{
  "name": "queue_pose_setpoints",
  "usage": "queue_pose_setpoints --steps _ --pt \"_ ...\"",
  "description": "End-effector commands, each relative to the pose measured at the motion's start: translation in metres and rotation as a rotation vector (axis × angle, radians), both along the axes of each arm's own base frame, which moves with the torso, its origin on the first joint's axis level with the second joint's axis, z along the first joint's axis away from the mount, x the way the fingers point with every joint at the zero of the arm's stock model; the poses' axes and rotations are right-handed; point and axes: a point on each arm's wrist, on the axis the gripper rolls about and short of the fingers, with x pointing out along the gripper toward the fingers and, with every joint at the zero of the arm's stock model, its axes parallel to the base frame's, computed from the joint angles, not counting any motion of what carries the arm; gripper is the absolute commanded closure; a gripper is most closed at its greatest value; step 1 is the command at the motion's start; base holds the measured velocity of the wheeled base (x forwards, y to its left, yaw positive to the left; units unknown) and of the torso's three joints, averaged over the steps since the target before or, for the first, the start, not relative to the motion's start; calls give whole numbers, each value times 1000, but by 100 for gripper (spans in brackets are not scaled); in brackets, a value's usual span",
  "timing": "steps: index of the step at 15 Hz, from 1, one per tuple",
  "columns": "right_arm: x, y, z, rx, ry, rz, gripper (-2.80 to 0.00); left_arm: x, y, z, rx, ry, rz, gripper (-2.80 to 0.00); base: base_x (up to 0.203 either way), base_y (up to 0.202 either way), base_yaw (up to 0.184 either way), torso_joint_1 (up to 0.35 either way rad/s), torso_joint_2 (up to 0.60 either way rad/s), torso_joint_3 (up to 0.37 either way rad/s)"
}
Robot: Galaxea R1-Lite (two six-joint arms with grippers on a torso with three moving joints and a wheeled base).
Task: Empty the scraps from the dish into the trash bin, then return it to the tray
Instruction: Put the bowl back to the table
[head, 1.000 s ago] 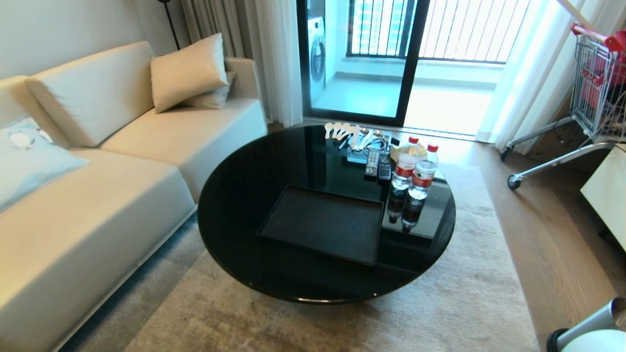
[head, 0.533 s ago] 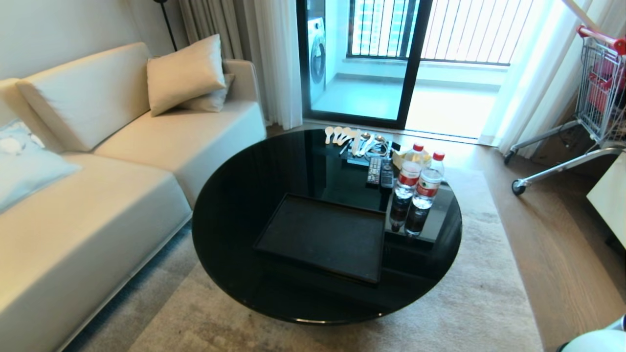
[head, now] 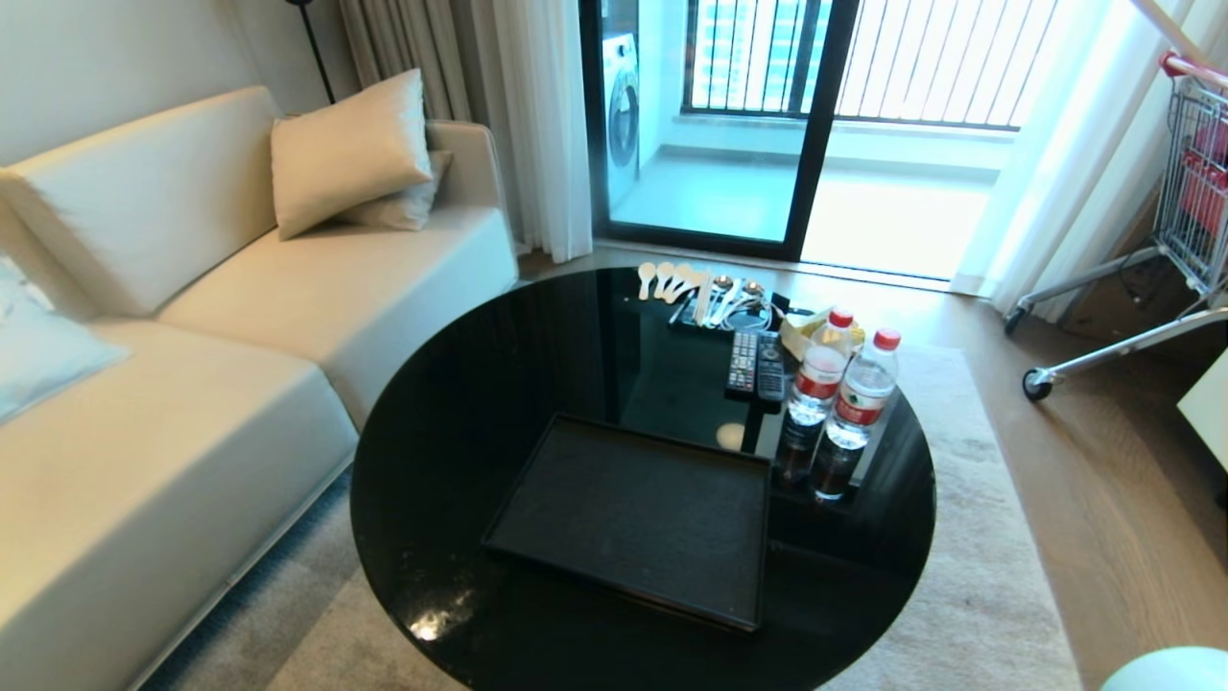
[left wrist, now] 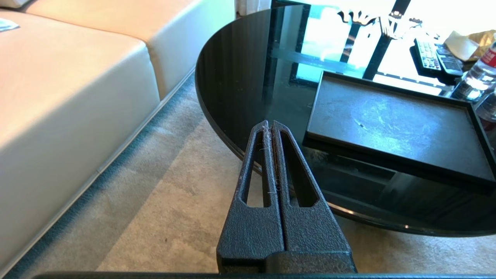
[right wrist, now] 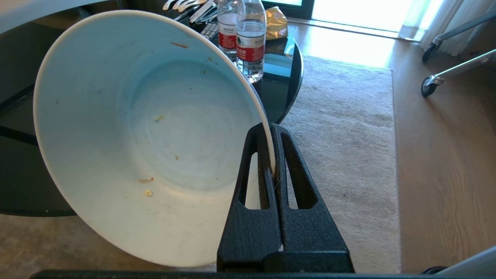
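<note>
My right gripper (right wrist: 270, 130) is shut on the rim of the white dish (right wrist: 147, 135), which is tipped on its side with its inside facing the wrist. Only a few tiny crumbs of scraps (right wrist: 147, 192) cling inside it. A sliver of the dish (head: 1166, 672) shows at the lower right corner of the head view. The matte black tray (head: 638, 518) lies bare on the round table (head: 451, 403). What looks like the trash bin's metal side (right wrist: 478, 259) shows at the corner of the right wrist view. My left gripper (left wrist: 270, 123) is shut and empty, over the carpet by the table's edge.
Two water bottles (head: 844, 393), two remotes (head: 755, 365), spoons (head: 686, 283) and a yellow packet (head: 801, 331) stand on the table's far right part. A cream sofa (head: 192, 384) runs along the left. A trolley (head: 1151, 288) stands at the right on the wood floor.
The whole head view has shifted: the table and tray now sit lower and larger in it, and the bin has left the lower right corner. The camera moved, not the things.
</note>
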Motion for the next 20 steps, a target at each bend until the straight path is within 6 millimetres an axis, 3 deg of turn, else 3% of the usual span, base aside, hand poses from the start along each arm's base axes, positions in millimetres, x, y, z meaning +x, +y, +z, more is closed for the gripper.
queue_pose_setpoints --steps 1,3,6,10,14,18,20 --pt "0 0 0 -14 -2 -2 0 0 0 0 -1 -1 0 0 0 0 0 0 0 0" --pt "-2 1 7 -78 -26 35 0 0 0 0 -1 -1 0 0 0 0 0 0 0 0" --pt "-11 4 41 -130 -56 200 0 0 0 0 1 -1 0 0 0 0 0 0 0 0" --pt "18 8 68 -244 145 394 0 0 0 0 1 -1 0 0 0 0 0 0 0 0" --pt "78 9 87 -267 350 479 0 0 0 0 1 -1 0 0 0 0 0 0 0 0" --pt "171 16 96 -269 501 527 0 0 0 0 -1 -1 0 0 0 0 0 0 0 0" --pt "222 35 92 -294 543 550 0 0 0 0 1 -1 0 0 0 0 0 0 0 0"
